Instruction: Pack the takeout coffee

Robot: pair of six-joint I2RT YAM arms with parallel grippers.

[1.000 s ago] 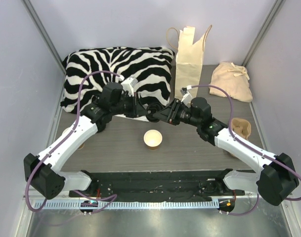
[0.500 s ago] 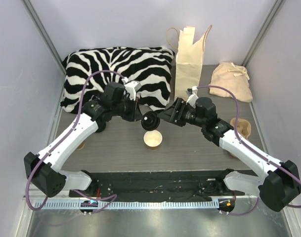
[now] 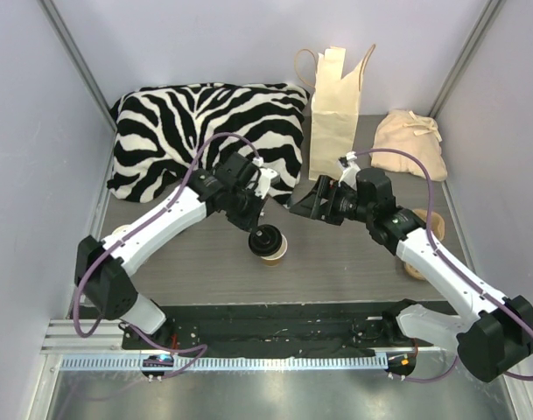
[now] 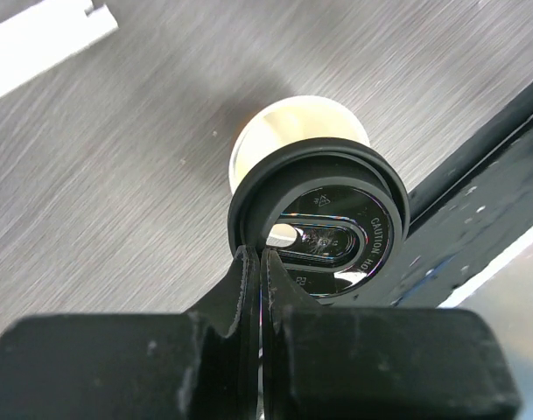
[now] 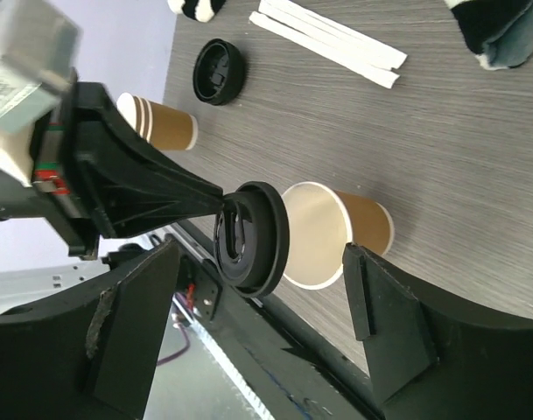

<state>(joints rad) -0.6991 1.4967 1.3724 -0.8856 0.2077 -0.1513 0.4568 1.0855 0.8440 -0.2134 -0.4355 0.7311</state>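
Left pincer (image 4: 260,259) tight on black lid (image 4: 248,188), just over takeout coffee (image 4: 294,118).

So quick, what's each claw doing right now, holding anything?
Left gripper: closed, pinching the flat round black plastic lid by its rim.
Right gripper: open, holding nothing.

Left hand (image 4: 259,262) pinching a lid (image 4: 371,238), right hand (image 5: 262,262) spread wide, arms angled inward

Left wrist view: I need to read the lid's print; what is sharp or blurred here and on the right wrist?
Left wrist: lid sharp, CAUTION lettering legible; the left gripper pinching its rim is slightly soft. Right wrist: lid and takeout coffee sharp, near fingers slightly soft.
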